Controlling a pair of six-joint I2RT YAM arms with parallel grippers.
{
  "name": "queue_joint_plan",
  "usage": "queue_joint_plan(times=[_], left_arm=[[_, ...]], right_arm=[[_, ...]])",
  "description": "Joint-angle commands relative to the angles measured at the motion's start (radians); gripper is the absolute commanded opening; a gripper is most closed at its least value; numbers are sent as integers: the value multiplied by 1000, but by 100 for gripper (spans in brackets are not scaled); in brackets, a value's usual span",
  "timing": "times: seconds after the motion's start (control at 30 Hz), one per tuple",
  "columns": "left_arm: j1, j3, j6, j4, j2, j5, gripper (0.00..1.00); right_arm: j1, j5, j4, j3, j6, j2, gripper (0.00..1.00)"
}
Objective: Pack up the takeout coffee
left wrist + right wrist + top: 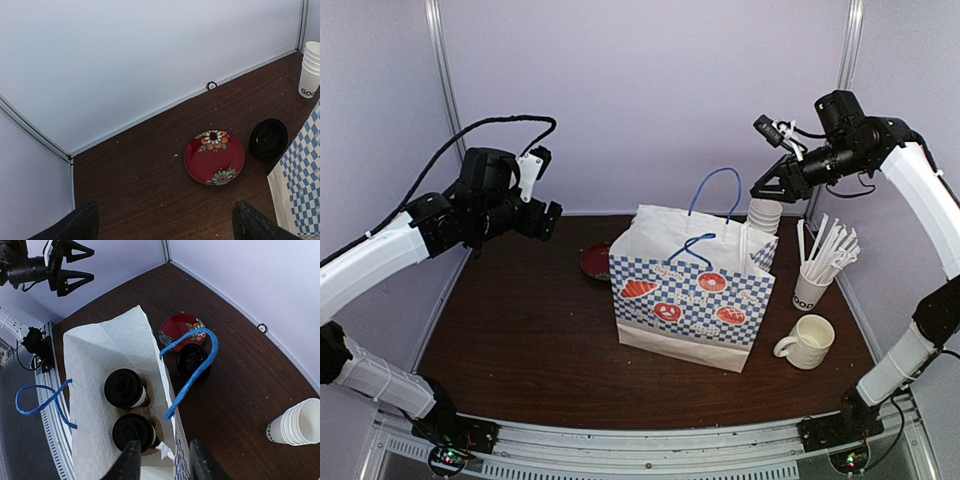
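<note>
Coffee cups (124,387) below right gripper (162,450)

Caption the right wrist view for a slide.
Two lidded coffee cups in their carrier sit inside the paper bag beneath the open right end effector.

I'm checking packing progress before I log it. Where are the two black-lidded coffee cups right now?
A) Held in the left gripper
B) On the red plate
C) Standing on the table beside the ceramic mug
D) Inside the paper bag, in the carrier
D: the right wrist view looks straight down into the open paper bag, where both black-lidded cups sit in the brown pulp carrier.
</note>
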Motion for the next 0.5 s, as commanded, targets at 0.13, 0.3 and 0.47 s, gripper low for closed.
queue_joint_plan(times=[0.13, 0.3, 0.47], left_arm=[[4, 0, 15, 32, 2, 14, 96], [4, 1, 18, 32, 0, 21, 96], [4, -1, 19, 32, -2, 21, 96]], right_arm=[[-63, 46, -47, 58, -35, -29, 47], [-119, 125, -12, -13, -25, -43, 43], [-162, 272, 72, -105, 8, -48, 33]])
